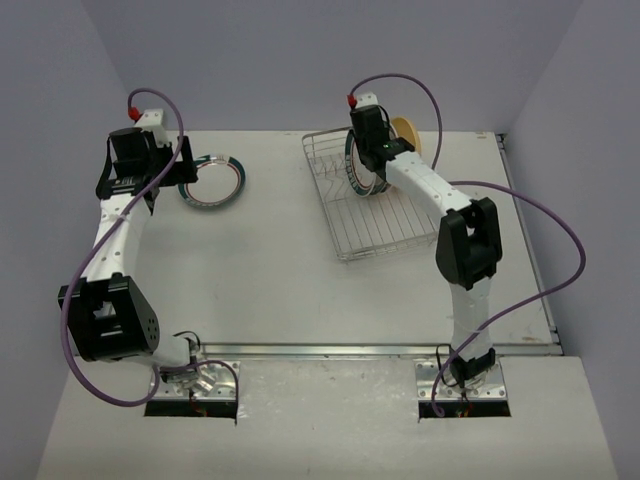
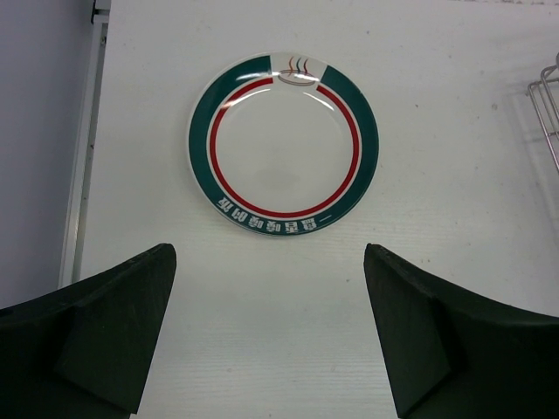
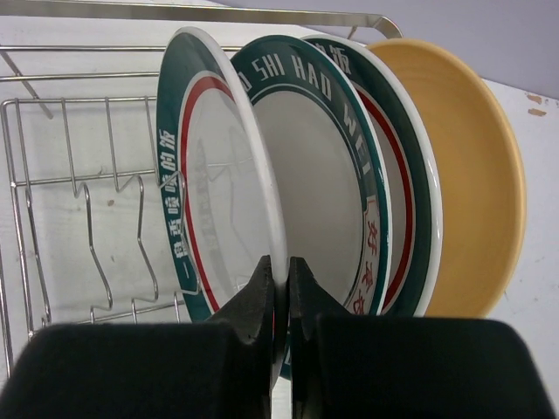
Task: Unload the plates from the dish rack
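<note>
The dish rack (image 3: 52, 105) holds several plates upright in its slots. My right gripper (image 3: 281, 271) is shut on the near rim of the leftmost one, a white plate with a teal band and red ring (image 3: 218, 175). Behind it stand two more teal-rimmed plates (image 3: 314, 175) and a plain tan-yellow plate (image 3: 472, 192). From above, the right gripper (image 1: 365, 150) sits over the rack's far end (image 1: 385, 235). Another teal-rimmed plate (image 2: 283, 144) lies flat on the table at the far left. My left gripper (image 2: 271, 332) hovers open just short of it, with nothing between its fingers.
The white table's left edge (image 2: 83, 175) runs close to the flat plate. A corner of the rack (image 2: 546, 113) shows at the right of the left wrist view. The rack's near slots (image 3: 96, 236) hold nothing. Purple cables loop off both arms.
</note>
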You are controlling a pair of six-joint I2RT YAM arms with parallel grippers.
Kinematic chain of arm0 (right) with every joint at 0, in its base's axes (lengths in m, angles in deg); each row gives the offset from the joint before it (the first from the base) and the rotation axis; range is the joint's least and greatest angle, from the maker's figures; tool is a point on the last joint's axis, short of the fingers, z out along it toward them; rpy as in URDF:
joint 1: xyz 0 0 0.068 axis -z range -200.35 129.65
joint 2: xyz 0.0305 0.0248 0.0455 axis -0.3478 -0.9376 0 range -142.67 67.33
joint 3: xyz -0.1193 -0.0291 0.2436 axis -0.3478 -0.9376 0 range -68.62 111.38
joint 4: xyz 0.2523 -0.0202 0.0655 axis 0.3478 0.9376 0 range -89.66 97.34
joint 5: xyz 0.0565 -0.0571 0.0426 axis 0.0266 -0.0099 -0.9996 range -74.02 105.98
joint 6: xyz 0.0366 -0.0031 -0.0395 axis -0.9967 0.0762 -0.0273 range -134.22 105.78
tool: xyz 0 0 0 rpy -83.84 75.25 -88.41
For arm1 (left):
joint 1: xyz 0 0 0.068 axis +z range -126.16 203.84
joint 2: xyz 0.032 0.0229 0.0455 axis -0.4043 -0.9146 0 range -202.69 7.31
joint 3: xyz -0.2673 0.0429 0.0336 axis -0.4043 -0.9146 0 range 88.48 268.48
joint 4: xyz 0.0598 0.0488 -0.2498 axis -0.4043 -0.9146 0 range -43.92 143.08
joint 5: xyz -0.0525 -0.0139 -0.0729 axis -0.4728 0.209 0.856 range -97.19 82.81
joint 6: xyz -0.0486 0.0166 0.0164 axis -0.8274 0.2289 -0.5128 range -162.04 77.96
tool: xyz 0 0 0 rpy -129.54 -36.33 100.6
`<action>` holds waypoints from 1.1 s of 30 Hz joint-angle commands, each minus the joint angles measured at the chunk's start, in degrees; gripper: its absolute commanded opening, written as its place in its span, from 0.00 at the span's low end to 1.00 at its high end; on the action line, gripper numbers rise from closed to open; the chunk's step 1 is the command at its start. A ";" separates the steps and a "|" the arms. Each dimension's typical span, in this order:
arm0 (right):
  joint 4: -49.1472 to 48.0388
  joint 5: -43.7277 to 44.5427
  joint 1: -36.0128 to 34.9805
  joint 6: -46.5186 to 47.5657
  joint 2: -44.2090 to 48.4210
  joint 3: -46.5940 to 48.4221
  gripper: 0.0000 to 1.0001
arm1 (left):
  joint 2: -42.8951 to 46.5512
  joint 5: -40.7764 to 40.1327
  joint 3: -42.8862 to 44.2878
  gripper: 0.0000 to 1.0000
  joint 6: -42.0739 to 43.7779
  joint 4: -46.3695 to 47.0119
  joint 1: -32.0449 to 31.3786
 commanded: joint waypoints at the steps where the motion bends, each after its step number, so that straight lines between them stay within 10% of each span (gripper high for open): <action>1: -5.54 4.20 -1.13 3.14 2.15 2.71 0.00 | 2.62 0.78 0.88 0.87 -1.14 0.98 0.22; 16: -26.26 13.61 -9.69 18.45 15.20 -0.42 0.00 | 4.86 3.80 3.14 1.00 -3.05 -0.47 0.37; 22: -10.61 -2.49 -9.93 3.22 22.88 -0.34 0.00 | 9.25 35.08 3.89 1.00 -7.20 0.77 0.37; 33: -2.79 -39.19 -9.97 -10.65 28.23 -6.68 0.00 | 12.06 46.47 0.20 0.91 -14.50 4.82 -1.91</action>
